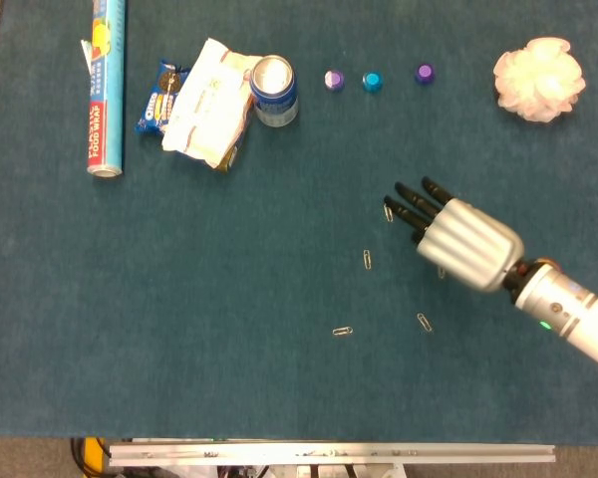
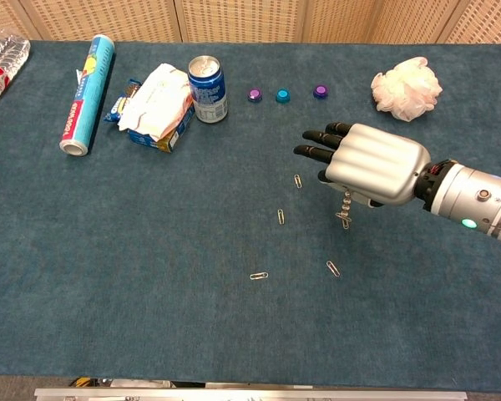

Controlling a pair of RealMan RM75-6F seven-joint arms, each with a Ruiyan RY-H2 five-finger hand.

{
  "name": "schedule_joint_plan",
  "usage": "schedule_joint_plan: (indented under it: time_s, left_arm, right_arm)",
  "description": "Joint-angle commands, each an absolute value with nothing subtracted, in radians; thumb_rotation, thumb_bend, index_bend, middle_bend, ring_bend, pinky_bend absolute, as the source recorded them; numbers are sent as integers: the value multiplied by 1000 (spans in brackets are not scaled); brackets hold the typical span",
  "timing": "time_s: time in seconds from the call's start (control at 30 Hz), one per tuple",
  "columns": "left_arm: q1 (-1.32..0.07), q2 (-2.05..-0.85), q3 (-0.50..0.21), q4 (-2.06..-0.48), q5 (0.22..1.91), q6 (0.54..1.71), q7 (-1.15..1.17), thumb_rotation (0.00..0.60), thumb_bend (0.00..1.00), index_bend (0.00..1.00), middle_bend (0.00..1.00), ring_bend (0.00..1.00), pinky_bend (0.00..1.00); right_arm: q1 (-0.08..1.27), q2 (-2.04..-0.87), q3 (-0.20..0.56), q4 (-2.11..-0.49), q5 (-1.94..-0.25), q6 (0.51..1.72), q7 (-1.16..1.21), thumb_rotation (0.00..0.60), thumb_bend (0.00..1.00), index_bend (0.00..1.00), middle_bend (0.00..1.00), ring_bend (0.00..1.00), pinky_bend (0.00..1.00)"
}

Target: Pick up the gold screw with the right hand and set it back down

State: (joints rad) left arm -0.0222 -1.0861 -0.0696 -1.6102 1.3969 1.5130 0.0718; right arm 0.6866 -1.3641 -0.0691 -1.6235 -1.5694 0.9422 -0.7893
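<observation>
Right hand (image 2: 369, 163) palm-down over the blue table (image 2: 150, 276), right of centre. Gold screw (image 2: 344, 210) hangs point-down under the palm, its head hidden beneath the hand; held there, tip just above the cloth. In the head view a paper clip shows only as a sliver at the hand's lower edge. Fingers (image 1: 411, 202) stretched toward 10 o'clock. Left hand out of both views.

Open room: wide bare cloth from 6 to 9 o'clock of the hand, out to the table's near edge (image 1: 329, 450). Paper clips ring the hand: one (image 2: 297, 180) just off the fingertips, one (image 2: 280, 216) at 8 o'clock, one (image 2: 333, 268) at 6 o'clock, one (image 2: 258, 276) further toward 7 o'clock.

Far edge, 10 to 1 o'clock: food wrap roll (image 2: 86, 94), snack packets (image 2: 154, 108), three small caps (image 2: 283, 94), white mesh puff (image 2: 405, 88), a plastic bottle (image 2: 0, 60) at the far-left corner.

Containers: blue can (image 2: 207, 88) upright, top open; contents cannot be made out.
</observation>
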Motion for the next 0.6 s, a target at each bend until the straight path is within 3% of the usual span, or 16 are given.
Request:
schedule_joint_plan:
  time_s: [0.03, 0.6]
  left_arm:
    - [-23, -1087, -70, -1610, 1396, 1512, 74, 600, 84, 373, 294, 222, 411]
    - [-26, -1087, -70, -1612, 1393, 1507, 80, 600, 84, 373, 294, 222, 411]
  right_arm:
    - [676, -1354, -66, -1615, -1564, 953, -779, 600, 290, 593, 108, 0, 183]
    - [616, -1351, -57, -1521, -1491, 972, -726, 600, 272, 593, 108, 0, 183]
